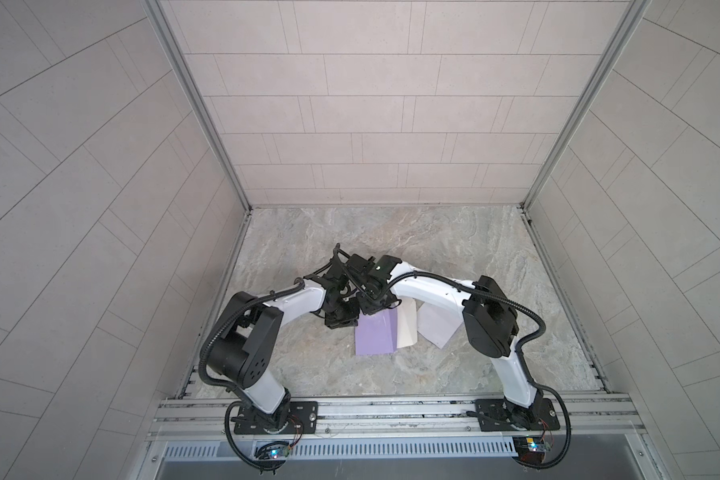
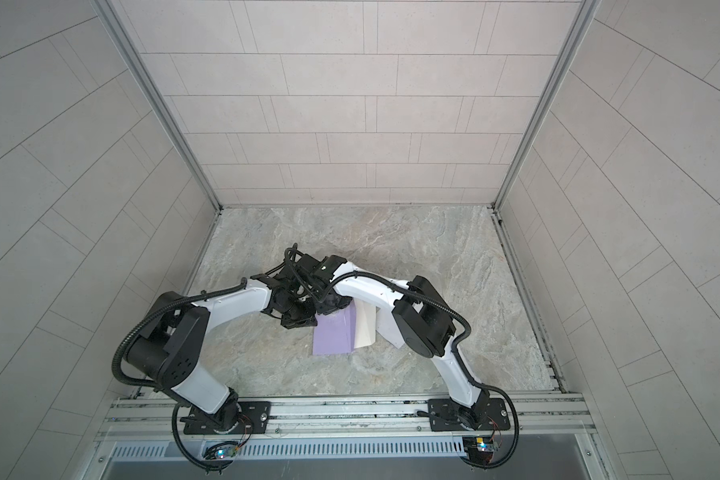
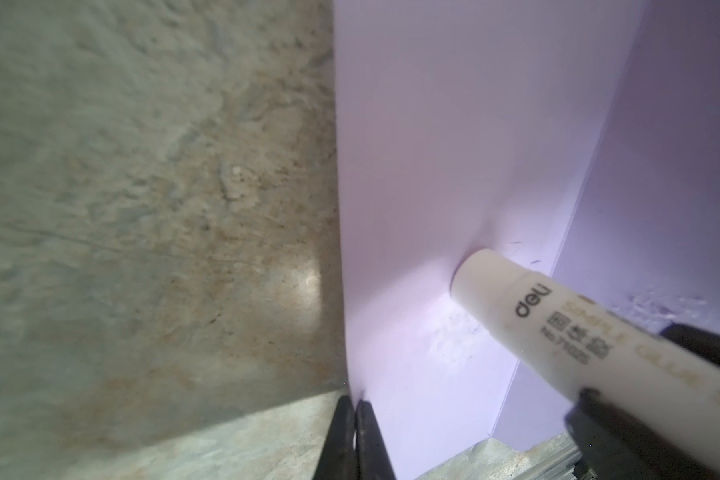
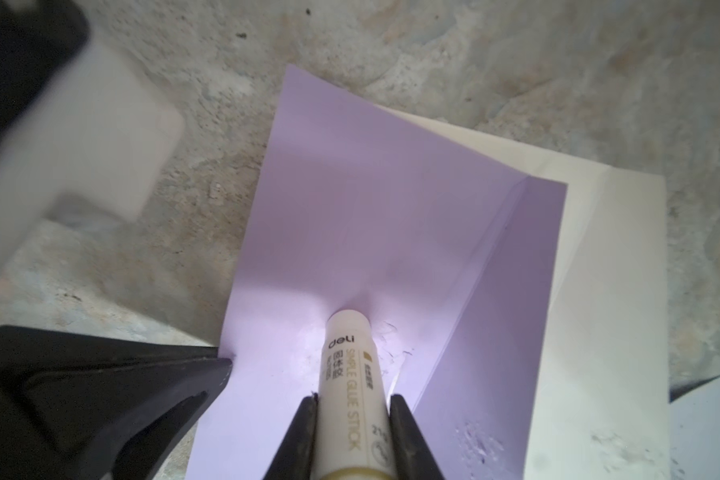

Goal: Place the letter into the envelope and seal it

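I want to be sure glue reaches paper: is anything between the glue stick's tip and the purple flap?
Nothing visible. The glue stick, held in the right gripper, presses its tip straight onto the purple flap. The left gripper pinches the flap's edge to one side, clear of the tip.

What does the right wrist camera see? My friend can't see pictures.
The right tool holds a white glue stick, tip pressed onto folded purple paper. The left tool pinches that paper's edge, over a marbled table.
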